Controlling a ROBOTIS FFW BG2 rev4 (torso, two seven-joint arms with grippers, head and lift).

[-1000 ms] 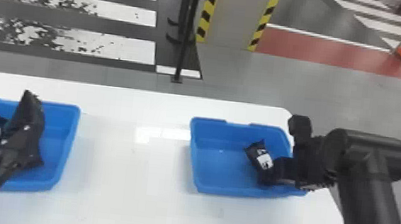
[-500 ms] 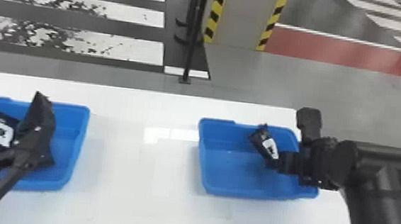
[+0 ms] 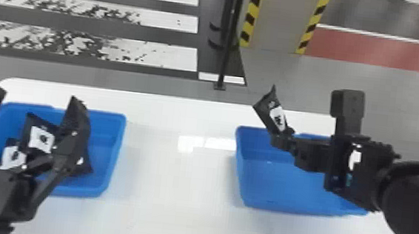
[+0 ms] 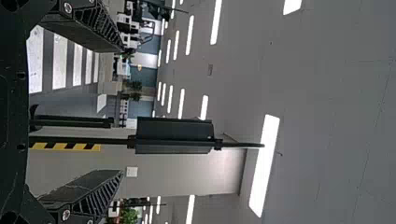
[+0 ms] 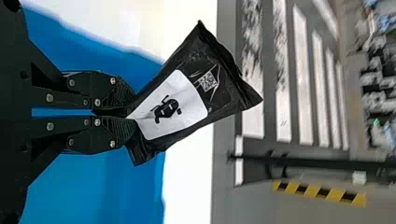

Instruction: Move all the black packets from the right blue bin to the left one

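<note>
In the head view my right gripper (image 3: 284, 137) is above the back left part of the right blue bin (image 3: 248, 201), shut on a black packet (image 3: 269, 110) with a white label. The right wrist view has the same packet (image 5: 182, 100) pinched at one end by the right gripper (image 5: 122, 116). Black packets (image 3: 41, 138) with white labels lie in the left blue bin (image 3: 115, 153). My left gripper (image 3: 29, 107) is parked over that bin, its fingers wide apart and partly hiding the packets; the left wrist view also has this left gripper (image 4: 122, 111) open and holding nothing.
A white table (image 3: 176, 182) carries both bins, with a wide gap between them. Past its back edge stands a dark pole (image 3: 226, 53) on the floor, beside a panel with yellow and black stripes (image 3: 252, 15).
The right gripper has lifted the packet up out of the right bin and tilted upward with it. The head view has shifted, with both bins now farther right in it. The left gripper remains over its bin.
</note>
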